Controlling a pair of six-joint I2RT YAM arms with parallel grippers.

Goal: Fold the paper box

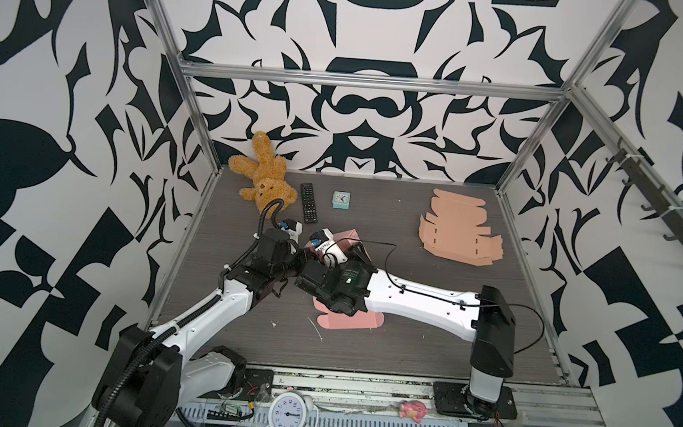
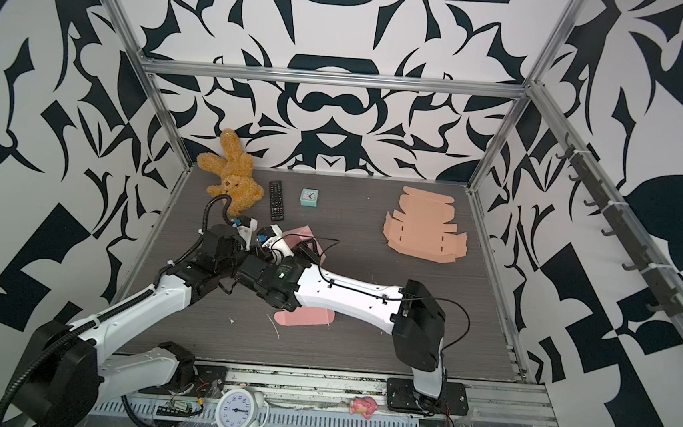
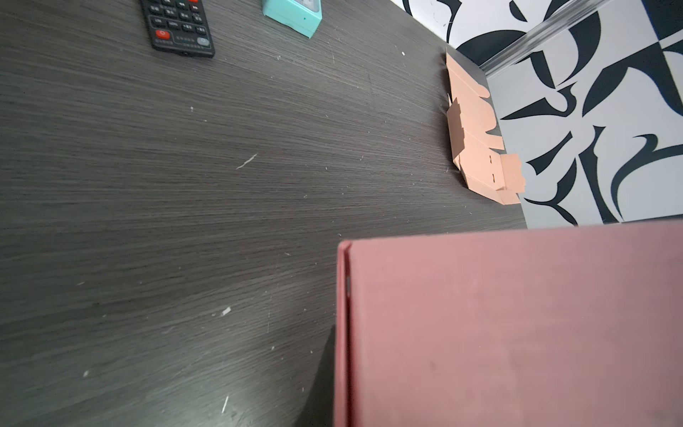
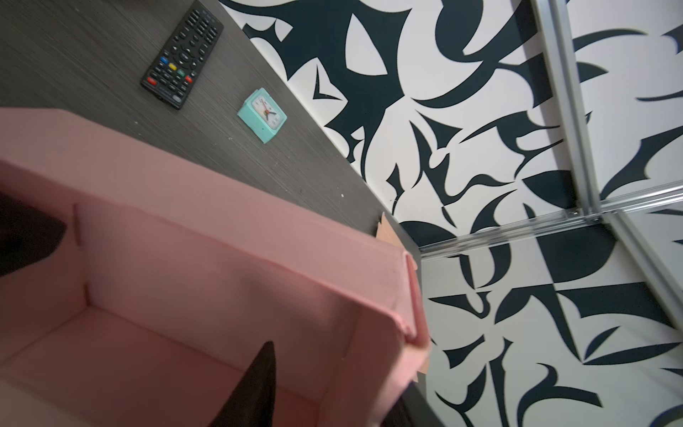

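Black-and-white patterned walls and an aluminium frame enclose a dark wood-grain tabletop (image 1: 407,311). The pink paper box (image 4: 221,258) is found near the table's centre, partly erected, with both arms meeting over it. In both top views a flat pink flap (image 1: 348,321) is seen projecting toward the front edge from under the right forearm.

The right gripper (image 4: 166,284) is seen in its wrist view with its fingers (image 4: 255,388) set apart inside the box cavity. The left gripper (image 1: 303,255) is recorded as closed. Its fingertips are not shown, so whether cardboard is pinched cannot be told. An outer box wall (image 3: 517,325) fills part of the left wrist view.

Along the back edge are noted a brown teddy bear (image 1: 265,175), a black remote control (image 1: 308,202) and a teal alarm clock (image 1: 341,200). A flat peach box blank lies at the back right. On the front rail a white alarm clock (image 1: 288,412) and a pink pig figure (image 1: 414,410) are noted.

Writing: numerals are legible on the white clock's dial. Button labels on the remote and print on the right wrist housing are too small to read.
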